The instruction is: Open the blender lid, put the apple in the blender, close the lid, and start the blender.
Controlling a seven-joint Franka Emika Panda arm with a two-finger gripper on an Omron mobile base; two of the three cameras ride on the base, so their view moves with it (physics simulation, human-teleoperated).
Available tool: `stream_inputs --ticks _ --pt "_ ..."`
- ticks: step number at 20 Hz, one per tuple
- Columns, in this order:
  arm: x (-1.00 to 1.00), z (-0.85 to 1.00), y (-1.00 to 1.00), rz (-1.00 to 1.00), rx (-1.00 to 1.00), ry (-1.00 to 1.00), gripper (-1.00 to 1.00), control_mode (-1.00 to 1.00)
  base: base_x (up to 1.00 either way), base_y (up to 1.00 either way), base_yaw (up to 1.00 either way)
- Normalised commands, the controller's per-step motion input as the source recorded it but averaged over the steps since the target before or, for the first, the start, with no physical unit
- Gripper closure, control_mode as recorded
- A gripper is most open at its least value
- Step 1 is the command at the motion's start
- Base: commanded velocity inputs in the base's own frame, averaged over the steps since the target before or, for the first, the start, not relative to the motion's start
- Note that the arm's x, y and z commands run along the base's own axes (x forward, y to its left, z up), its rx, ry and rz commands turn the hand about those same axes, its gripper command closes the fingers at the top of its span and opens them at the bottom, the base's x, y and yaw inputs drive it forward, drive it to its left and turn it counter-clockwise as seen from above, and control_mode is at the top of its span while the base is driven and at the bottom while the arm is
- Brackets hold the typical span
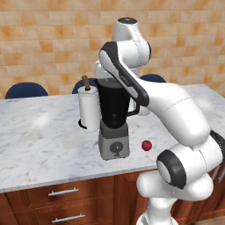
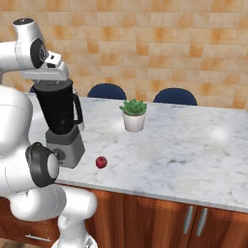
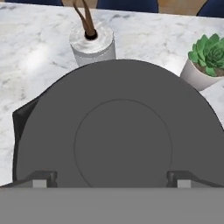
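Gripper [image 3: 112,179]: positioned directly above the blender lid [image 3: 118,140], fingertips [image 3: 43,178] spread wide, one near each side of the disc. The jaws stand open; nothing is held. Contact between tips and lid cannot be confirmed.

Blender lid: flat, round, matte dark grey, with a raised circular centre. It sits on top of the blender [image 1: 113,118].

Blender: tall black tapered jar with a side handle, mounted on a grey boxy base carrying a round black knob. It stands near the front edge of the bench [image 1: 39,145].

Apple [image 1: 146,145]: small, round, red, smooth. In the left base view it lies on the bench at 3 o'clock of the blender base, near but apart from it.

Paper-towel roll [image 1: 89,107]: white cylinder on a brown spindle, just beside the jar at 10 o'clock in the left base view.

Potted plant [image 2: 133,114]: green succulent in a white pot, well apart at 2 o'clock of the blender in the right base view.

Bench: white-grey marble, with open surface on both sides of the blender.
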Motion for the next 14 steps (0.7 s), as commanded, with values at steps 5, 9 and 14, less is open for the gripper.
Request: stream_inputs --ticks 5,9,14 --pt "0.24 -0.16 0.00 0.00 -0.05 0.00 -1.00 -1.00 0.00 0.00 0.00" --pt "0.13 -0.29 0.00 0.00 -0.04 0.00 -1.00 -1.00 0.00 0.00 0.00" --pt "0.04 -0.47 -0.02 0.00 0.01 0.00 -1.00 -1.00 0.00 0.00 0.00"
